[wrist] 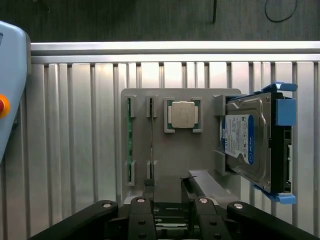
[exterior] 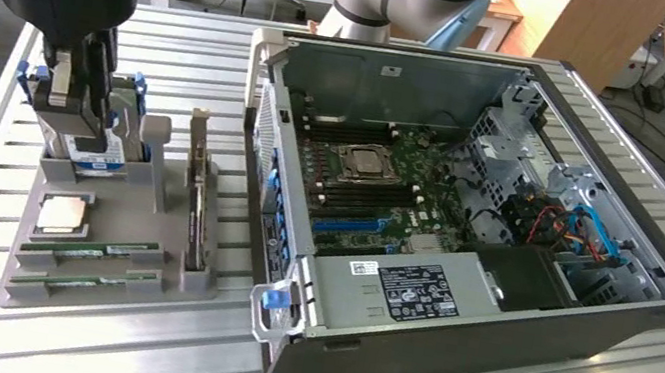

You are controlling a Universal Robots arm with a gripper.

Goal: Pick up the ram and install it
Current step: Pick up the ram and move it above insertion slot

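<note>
You are looking at the gripper (exterior: 74, 103) (wrist: 169, 182) hanging over the far end of the grey tray (exterior: 11, 290) (wrist: 167, 155), just above the hard drive (exterior: 102, 153) (wrist: 247, 140), which is standing on edge in its blue bracket. The fingers (wrist: 150, 185) are sitting apart with a gap between them and are gripping nothing. The ram is waiting as two sticks at the near end of the tray, well apart from the gripper. The first ram stick (exterior: 105, 252) (wrist: 151, 135) is lying beside the square silver processor (exterior: 64, 215) (wrist: 182, 115), and the second ram stick (exterior: 84, 284) (wrist: 128, 140) is lying just beyond it, by the tray's front edge. Each is showing as a long, narrow green board held at both ends by small grey clips. In the exterior view their flat faces are catching the light, while in the wrist view they are appearing as thin strips. A tall card (exterior: 193, 194) is standing upright along the tray's side towards the exterior view's right. The tray is resting on the slatted metal table (exterior: 76, 346) (wrist: 75, 125), next to the open computer case (exterior: 489, 304), whose green motherboard (exterior: 406, 194) is lying exposed.
</note>
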